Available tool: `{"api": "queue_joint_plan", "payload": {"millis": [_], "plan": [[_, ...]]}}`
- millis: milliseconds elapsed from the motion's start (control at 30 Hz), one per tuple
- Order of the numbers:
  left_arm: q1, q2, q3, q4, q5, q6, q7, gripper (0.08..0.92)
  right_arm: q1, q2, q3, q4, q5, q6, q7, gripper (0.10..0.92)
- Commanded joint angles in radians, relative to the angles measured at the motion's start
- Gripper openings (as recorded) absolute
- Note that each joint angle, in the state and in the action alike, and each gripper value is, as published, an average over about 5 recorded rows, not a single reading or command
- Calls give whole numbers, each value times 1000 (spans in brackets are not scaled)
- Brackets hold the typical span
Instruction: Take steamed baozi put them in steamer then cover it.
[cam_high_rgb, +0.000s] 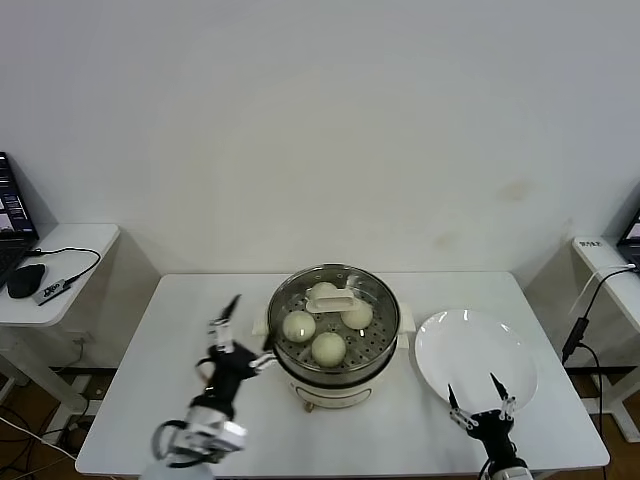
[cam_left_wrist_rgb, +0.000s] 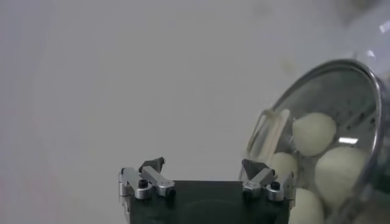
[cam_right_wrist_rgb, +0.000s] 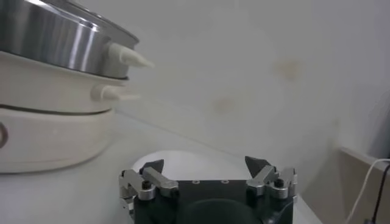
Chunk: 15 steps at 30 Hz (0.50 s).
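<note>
The steamer (cam_high_rgb: 300, 385) stands mid-table, a steel pot on a white base. A glass lid with a white handle (cam_high_rgb: 335, 302) sits on it. Through the lid I see the baozi: one (cam_high_rgb: 299, 326) at the left, one (cam_high_rgb: 328, 347) in front, one (cam_high_rgb: 357, 315) at the right and one partly hidden behind the handle. My left gripper (cam_high_rgb: 250, 328) is open and empty just left of the steamer. In the left wrist view, the gripper (cam_left_wrist_rgb: 202, 164) sits beside the lid (cam_left_wrist_rgb: 341, 103) and the buns (cam_left_wrist_rgb: 314, 133). My right gripper (cam_high_rgb: 472, 392) is open and empty at the near edge of the white plate (cam_high_rgb: 475, 350).
The plate is empty and lies right of the steamer; it also shows in the right wrist view (cam_right_wrist_rgb: 201, 167), past my right gripper (cam_right_wrist_rgb: 207, 164), beside the steamer's steel wall (cam_right_wrist_rgb: 55, 42) and side handle (cam_right_wrist_rgb: 128, 58). Side desks stand at both sides; the left one (cam_high_rgb: 60, 285) carries a mouse and cables.
</note>
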Motion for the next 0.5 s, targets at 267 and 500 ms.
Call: {"api": "queue_joint_plan", "payload": {"millis": [267,500], "plan": [[290,-25,-337,216,-871,-375,-124,823,-204,-124,-84,182,217,-103,-6,823],[325,-57,-299,218,-840,-385,-115,823,-261,-132,-91,242,284,-157,-13,823]]}}
